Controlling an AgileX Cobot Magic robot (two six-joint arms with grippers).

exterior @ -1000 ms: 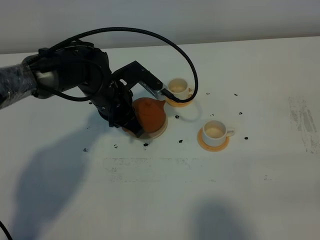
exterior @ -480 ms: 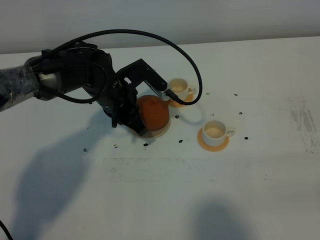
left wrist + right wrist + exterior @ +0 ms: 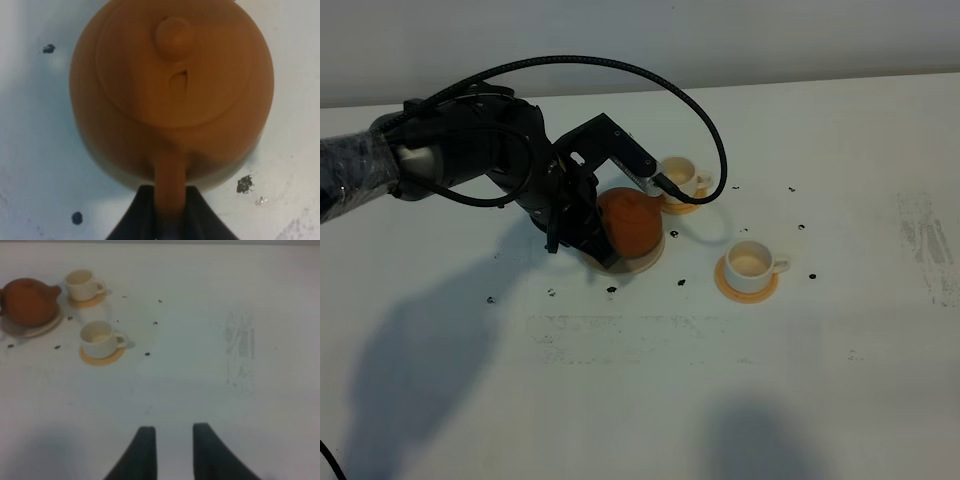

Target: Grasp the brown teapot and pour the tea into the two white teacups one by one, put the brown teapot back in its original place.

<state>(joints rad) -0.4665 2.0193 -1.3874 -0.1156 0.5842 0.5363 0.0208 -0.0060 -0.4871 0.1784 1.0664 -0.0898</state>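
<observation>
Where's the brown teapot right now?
In the high view the brown teapot sits left of centre on its cream coaster, beside the two white teacups, its handle gripped by the left claw.

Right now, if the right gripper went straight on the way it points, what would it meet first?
Likely nothing: ahead of the right gripper lies bare table; the nearer cup and brown teapot sit off to the side.

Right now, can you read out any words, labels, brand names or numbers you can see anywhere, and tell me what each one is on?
None: no readable text in any view.
The brown teapot is plain clay with no stamp or mark showing.
The two white teacups and their orange coasters are unmarked.
The table carries only dark specks and faint smudges, not lettering.
The left gripper and its arm show no label.
</observation>
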